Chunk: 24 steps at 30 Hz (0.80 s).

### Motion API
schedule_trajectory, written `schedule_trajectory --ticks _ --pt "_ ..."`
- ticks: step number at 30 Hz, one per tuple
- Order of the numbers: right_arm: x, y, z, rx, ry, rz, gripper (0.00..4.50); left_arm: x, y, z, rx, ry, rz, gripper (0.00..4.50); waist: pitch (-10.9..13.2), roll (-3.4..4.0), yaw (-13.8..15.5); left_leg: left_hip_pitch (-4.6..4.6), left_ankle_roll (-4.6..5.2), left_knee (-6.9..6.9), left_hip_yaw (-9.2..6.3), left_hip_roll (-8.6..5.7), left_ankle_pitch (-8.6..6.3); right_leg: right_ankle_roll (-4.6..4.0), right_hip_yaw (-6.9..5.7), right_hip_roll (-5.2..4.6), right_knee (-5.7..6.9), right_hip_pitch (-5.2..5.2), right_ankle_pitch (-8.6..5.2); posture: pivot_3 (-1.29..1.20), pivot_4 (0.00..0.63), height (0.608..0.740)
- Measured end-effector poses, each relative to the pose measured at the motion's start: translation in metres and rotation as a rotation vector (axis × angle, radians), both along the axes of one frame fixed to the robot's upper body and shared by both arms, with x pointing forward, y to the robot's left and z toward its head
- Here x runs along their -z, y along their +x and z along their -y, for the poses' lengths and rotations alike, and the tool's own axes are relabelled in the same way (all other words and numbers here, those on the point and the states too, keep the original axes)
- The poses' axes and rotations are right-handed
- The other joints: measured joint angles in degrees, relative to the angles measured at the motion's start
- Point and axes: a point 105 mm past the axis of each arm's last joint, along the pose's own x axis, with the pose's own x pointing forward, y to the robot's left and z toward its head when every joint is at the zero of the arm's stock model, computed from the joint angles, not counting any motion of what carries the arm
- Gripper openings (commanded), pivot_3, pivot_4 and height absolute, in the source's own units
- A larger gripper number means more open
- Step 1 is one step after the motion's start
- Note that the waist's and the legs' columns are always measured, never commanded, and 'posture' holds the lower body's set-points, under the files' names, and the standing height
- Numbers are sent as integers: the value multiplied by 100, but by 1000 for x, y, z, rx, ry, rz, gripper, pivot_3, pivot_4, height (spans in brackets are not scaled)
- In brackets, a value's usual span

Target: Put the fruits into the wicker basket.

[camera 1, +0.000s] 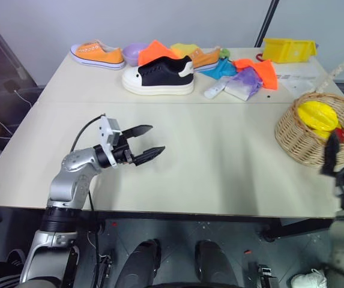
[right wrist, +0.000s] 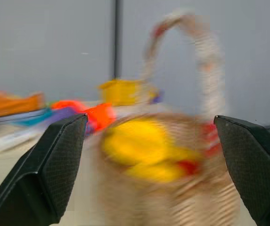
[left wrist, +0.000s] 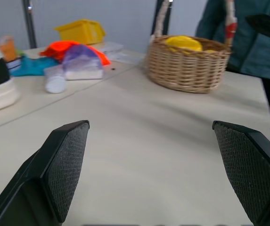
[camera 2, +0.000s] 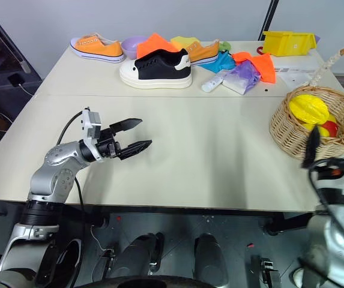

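Note:
The wicker basket (camera 1: 307, 141) stands at the table's right edge, its tall handle (camera 1: 340, 69) arching up. Two yellow fruits lie inside it: a ribbed one (camera 1: 317, 114) on top and a smaller one (camera 2: 323, 130) next to something red. My right gripper (right wrist: 149, 123) is open just in front of the basket, nothing between its fingers (camera 1: 331, 151); its wrist view looks blurred into the basket at the yellow fruits (right wrist: 137, 143). My left gripper (camera 1: 158, 138) hovers open and empty over the table's left half, far from the basket (left wrist: 189, 66).
At the back of the table (camera 1: 220, 174) lie a black-and-white shoe (camera 1: 159, 75), two orange shoes (camera 1: 96, 54), a purple bowl (camera 1: 134, 53), coloured cloths (camera 1: 253, 71), a white bottle (camera 1: 215, 90) and a yellow bin (camera 1: 289, 49). A person in a teal jacket (left wrist: 215, 26) stands behind the basket.

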Motion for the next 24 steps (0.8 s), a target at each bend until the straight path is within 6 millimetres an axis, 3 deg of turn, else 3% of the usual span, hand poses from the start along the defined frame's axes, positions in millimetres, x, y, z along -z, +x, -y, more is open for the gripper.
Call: schedule_trajectory --ticks 5,8,11,18,24 --pt "1 23 -55 -296 -95 -24 4469 -4 12 -27 -187 18 33 4500 0 0 -20 4 0 0 2 4 0 0 3 6 1 1 1 0 150 740" --pt "7 50 -95 -606 -212 -92 4469 -6 22 -63 -412 -17 44 4500 2 -4 -41 5 0 2 5 5 0 0 3 9 -2 4 1 0 150 740" --pt "22 66 -118 -829 -259 -171 4469 -7 23 -95 -588 -40 51 4500 2 -6 8 2 0 -1 -3 5 0 0 -9 7 -1 4 1 0 150 740" --pt "21 99 -143 -1084 -335 -189 4469 10 3 -137 -820 -8 32 4500 3 -13 -2 -1 0 0 -2 1 0 1 -10 0 -3 3 3 0 150 740" --pt "31 105 -154 -1171 -366 -206 4469 9 -16 -150 -888 5 55 4500 3 -13 7 -2 -1 0 -3 0 -1 0 -11 -2 -4 3 2 0 150 740"
